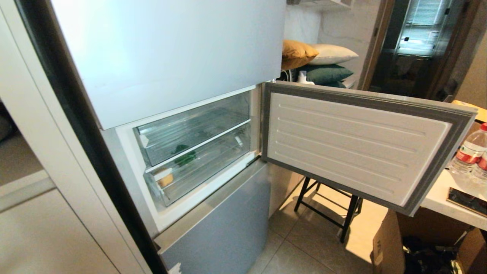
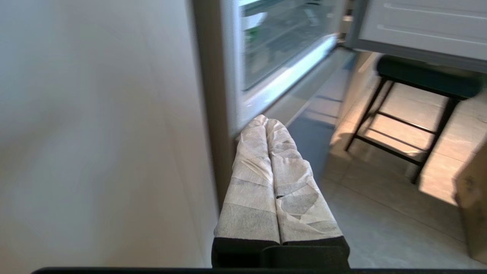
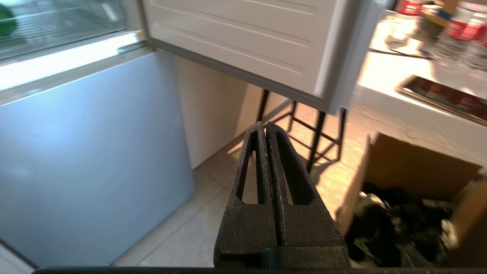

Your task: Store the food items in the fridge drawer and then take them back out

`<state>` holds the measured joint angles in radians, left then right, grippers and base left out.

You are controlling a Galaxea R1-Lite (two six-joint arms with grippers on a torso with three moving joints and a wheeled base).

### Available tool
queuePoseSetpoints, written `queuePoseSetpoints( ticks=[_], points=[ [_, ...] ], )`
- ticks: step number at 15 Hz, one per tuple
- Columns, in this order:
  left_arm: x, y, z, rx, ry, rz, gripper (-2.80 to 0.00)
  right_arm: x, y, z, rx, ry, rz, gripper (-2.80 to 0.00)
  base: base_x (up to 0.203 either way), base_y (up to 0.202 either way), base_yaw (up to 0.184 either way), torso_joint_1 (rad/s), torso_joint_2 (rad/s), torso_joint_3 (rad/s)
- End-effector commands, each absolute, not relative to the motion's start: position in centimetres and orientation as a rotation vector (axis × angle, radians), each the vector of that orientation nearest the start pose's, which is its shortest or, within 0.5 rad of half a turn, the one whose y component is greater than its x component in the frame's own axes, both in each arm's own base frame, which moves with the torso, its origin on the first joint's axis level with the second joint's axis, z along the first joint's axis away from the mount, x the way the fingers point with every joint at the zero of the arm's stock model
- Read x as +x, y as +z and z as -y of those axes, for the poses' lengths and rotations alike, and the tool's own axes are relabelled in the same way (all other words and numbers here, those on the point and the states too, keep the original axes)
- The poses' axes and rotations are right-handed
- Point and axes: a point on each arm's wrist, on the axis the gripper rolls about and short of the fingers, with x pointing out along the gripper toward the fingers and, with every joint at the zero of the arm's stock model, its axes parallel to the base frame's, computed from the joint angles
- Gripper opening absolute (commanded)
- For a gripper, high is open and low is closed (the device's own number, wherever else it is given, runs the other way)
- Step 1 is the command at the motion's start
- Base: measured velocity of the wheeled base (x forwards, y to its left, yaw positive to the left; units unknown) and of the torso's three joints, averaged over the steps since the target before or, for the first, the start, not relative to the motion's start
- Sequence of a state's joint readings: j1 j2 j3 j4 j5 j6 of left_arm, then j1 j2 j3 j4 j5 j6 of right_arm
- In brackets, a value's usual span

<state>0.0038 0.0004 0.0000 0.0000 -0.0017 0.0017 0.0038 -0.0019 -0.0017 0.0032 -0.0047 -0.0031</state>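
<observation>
Head view: fridge drawer (image 1: 198, 167), clear plastic, pushed in behind the swung-open fridge door (image 1: 361, 144). Inside: dark green bell pepper (image 1: 185, 155), rear-centre; tan potato (image 1: 166, 180), front left corner. Only the left gripper's tip appears here.

Left wrist view: left gripper (image 2: 268, 122), fingers wrapped in white tape, pressed together, empty, low beside the fridge front.

Right wrist view only: right gripper (image 3: 264, 127), bare black fingers together, empty, above the floor tiles near a cardboard box (image 3: 414, 182).

Water bottles (image 1: 470, 150): red labels, text unreadable.

A pile of pillows (image 1: 319, 61) sits far back. A black stool (image 1: 329, 205) stands under the open door (image 1: 361, 146). Water bottles (image 1: 470, 150) stand on the white table (image 1: 445, 198).
</observation>
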Motion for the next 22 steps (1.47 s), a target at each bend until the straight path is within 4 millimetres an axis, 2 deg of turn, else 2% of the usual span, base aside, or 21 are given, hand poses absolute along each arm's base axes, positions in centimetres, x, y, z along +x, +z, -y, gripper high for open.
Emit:
queuePoseSetpoints(
  ticks=[1,20,22],
  points=[
    [-2.3,7.5,0.0,0.002,0.003,0.000,-2.80,-2.3,7.6,0.0,-0.003,0.000,-0.002,-2.80,0.000,0.003,-0.076,0.003,0.01,0.003],
    [-2.3,7.5,0.0,0.002,0.003,0.000,-2.80,-2.3,7.6,0.0,0.020,-0.006,0.000,-2.80,0.000,0.000,0.000,0.000,0.00,0.000],
    [-2.3,7.5,0.0,0.002,0.003,0.000,-2.80,-2.7,8.6,0.1,0.010,-0.020,0.011,-2.80,0.000,0.000,0.000,0.000,0.00,0.000]
  ],
)
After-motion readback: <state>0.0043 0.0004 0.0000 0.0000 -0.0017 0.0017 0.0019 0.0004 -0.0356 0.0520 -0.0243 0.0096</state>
